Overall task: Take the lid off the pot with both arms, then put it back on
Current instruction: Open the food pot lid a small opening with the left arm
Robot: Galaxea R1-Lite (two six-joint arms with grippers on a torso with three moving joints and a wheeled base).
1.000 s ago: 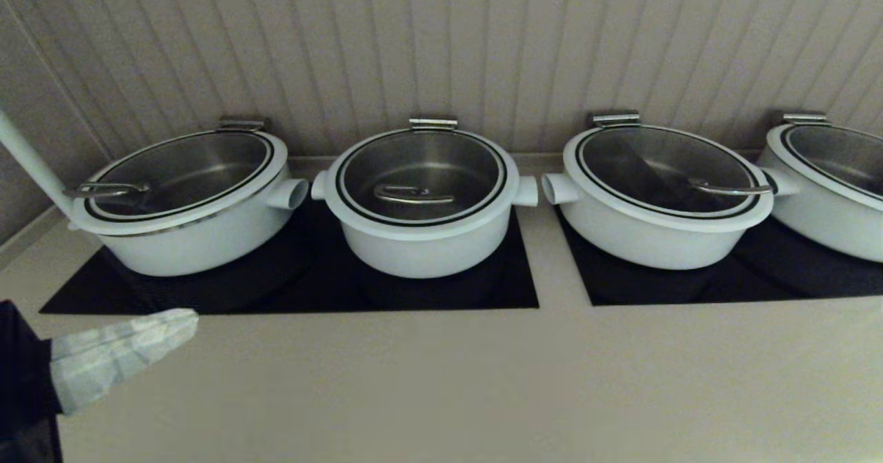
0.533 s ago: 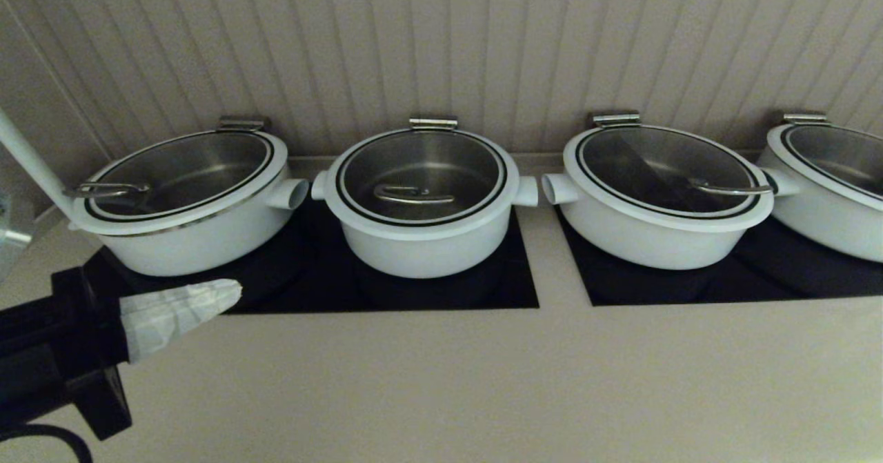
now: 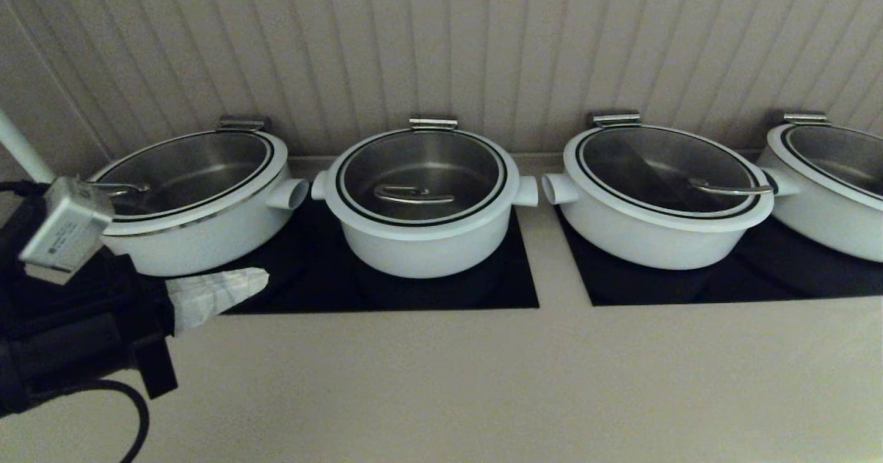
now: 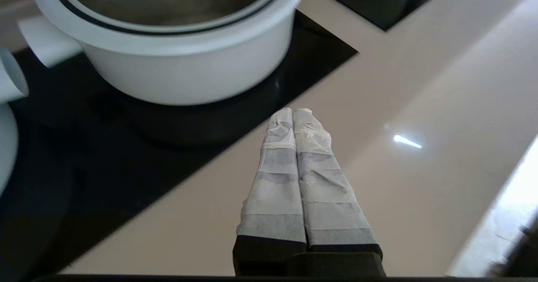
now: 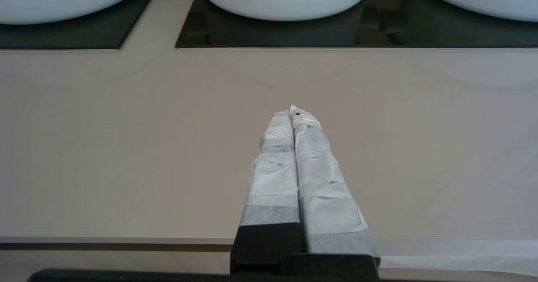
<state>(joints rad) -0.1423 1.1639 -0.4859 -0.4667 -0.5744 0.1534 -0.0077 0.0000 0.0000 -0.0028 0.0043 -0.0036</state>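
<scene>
The pot (image 3: 422, 245) is the narrow white one, second from the left, on a black hob panel. Its glass lid (image 3: 452, 163) sits shut on it, with the curved steel handle (image 3: 412, 194) at its centre. My left gripper (image 3: 262, 278) is shut and empty, low at the left, in front of the hob's edge and to the left of the pot. In the left wrist view the shut fingertips (image 4: 293, 112) point at the pot's side (image 4: 189, 72). My right gripper (image 5: 293, 112) is shut and empty over the bare counter, out of the head view.
Wider white pots with lids stand left (image 3: 186, 228), right (image 3: 655, 221) and far right (image 3: 828, 201) of the pot. Two black hob panels (image 3: 510, 290) lie in a beige counter (image 3: 483, 380). A ribbed wall stands close behind. A white box (image 3: 65, 228) sits on the left arm.
My left arm has moved forward and right toward the pots; its white box and cables have come into view. Pots and lids have not moved.
</scene>
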